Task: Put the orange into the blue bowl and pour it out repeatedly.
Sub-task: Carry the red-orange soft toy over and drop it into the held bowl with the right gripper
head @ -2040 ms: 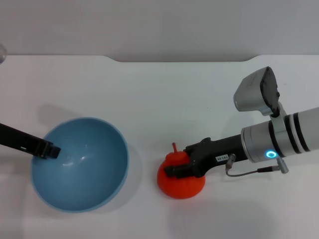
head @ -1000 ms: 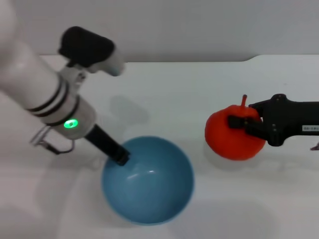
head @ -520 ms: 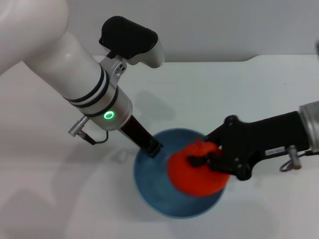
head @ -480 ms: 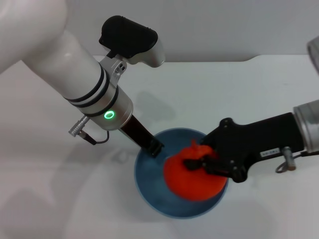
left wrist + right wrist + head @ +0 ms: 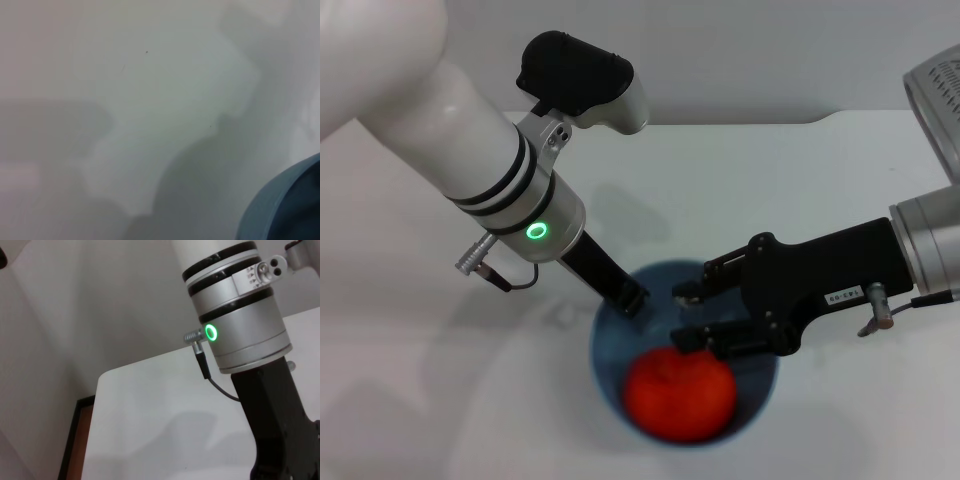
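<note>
A white counter (image 5: 740, 190) in front of a pale wall carries the work. The blue bowl (image 5: 610, 345) sits near the front edge, and the orange (image 5: 679, 394) lies inside it, in the front half. Just behind and above the orange, the right end effector (image 5: 688, 315) is seen with its fingers spread apart and holding nothing. The bowl's back-left rim is gripped by the left end effector (image 5: 627, 297), so the pour would probably fall to that arm. Nothing else is seen in the bowl.
</note>
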`<state>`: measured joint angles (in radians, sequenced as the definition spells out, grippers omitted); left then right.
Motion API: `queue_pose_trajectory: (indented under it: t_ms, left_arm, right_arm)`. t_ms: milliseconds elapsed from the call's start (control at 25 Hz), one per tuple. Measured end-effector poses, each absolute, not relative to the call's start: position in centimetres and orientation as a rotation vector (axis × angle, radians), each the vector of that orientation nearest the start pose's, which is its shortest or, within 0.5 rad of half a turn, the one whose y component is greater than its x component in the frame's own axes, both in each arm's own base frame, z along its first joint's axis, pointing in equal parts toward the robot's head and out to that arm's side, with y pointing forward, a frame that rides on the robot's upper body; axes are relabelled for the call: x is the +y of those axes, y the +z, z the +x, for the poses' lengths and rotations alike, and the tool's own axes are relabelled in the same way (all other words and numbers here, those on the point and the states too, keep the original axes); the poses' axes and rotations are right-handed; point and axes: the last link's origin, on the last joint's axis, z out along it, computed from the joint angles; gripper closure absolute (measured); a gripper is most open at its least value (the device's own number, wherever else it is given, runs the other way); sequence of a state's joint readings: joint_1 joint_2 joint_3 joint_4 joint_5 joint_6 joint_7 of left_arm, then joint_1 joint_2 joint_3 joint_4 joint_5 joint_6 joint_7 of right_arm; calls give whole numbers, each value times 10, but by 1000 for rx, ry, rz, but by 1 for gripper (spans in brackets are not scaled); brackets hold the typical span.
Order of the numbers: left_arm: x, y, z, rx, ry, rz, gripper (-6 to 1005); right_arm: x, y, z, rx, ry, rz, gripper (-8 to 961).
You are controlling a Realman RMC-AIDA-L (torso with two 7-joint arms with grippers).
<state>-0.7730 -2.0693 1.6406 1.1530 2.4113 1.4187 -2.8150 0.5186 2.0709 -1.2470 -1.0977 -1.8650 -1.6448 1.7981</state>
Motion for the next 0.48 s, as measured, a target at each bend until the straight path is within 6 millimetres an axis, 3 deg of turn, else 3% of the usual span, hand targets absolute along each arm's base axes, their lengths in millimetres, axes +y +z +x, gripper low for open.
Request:
queue_pose_trajectory:
  t_ms: [240, 480]
  left_arm:
    - [354, -66, -133, -1033, 498, -2684, 1000]
    - [362, -56, -136, -950, 363, -2650, 1000]
  right_arm:
    - [318, -8, 166, 447, 484, -3125, 489]
    - [333, 26, 193, 814, 601, -2870, 409]
